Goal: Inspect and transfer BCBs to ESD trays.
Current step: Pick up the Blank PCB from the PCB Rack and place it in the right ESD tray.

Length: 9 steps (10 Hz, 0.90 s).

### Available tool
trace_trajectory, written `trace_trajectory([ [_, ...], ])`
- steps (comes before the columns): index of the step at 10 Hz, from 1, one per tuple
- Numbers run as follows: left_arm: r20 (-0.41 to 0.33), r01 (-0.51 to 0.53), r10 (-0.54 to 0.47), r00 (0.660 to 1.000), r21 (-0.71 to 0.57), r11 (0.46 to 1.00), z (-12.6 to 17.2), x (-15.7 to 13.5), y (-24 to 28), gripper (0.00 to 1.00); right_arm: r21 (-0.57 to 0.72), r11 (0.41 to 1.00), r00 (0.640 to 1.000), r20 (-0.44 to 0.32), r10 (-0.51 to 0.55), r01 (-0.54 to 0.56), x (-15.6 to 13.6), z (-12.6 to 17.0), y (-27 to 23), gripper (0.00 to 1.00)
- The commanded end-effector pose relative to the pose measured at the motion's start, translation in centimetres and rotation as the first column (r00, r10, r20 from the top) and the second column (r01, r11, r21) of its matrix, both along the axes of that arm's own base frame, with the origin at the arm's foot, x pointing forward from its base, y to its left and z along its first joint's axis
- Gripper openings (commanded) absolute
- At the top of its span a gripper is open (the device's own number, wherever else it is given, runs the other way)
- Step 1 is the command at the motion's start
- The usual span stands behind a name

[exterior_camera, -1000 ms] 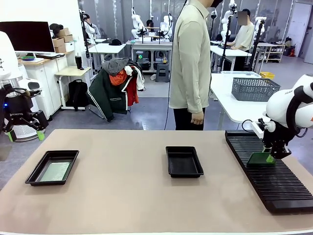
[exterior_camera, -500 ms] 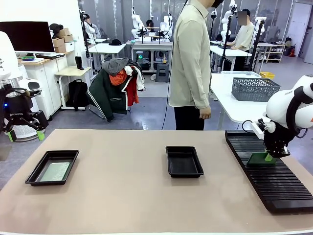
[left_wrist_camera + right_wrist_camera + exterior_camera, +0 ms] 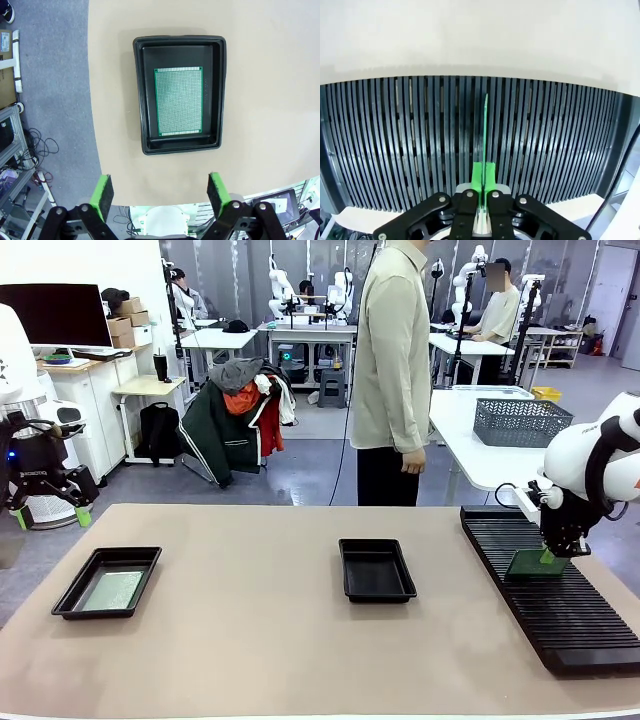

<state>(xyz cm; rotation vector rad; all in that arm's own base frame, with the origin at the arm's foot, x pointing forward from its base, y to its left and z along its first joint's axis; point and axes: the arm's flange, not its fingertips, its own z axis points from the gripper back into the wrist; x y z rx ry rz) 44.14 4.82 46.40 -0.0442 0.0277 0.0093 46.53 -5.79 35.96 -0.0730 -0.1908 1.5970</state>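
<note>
Over the rack (image 3: 395,140), the right gripper (image 3: 483,175) pinches a BCB (image 3: 485,120); left gripper (image 3: 160,186) spread wide.

Board (image 3: 110,591) in left tray (image 3: 68,598), second tray (image 3: 377,570) mid-table, rack (image 3: 560,620) right.

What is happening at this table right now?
The right gripper is shut on a green BCB, held on edge over the slotted black rack. The left gripper is open, hovering above the left ESD tray, which holds another BCB. A second tray sits mid-table. A person stands at the far side, touching nothing.
</note>
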Motion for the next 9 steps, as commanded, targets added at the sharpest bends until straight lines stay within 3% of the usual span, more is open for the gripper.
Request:
trace_trajectory([
  [1,0.002,0.001,-0.001,1.000,-0.001,1.000,-0.1,0.0,0.1,1.00,0.000,1.000,1.000,-0.003,-0.017,0.017,-0.1,-0.4,-0.2,0.00],
  [3,0.002,0.001,-0.001,1.000,-0.001,1.000,-0.1,0.0,0.1,1.00,0.001,1.000,1.000,0.010,-0.011,0.011,-0.7,2.0,-0.5,0.00],
  [9,0.002,0.001,-0.001,1.000,-0.001,1.000,-0.1,0.0,0.1,1.00,-0.052,0.998,1.000,-0.012,0.022,-0.023,-4.0,18.6,-0.7,0.00],
])
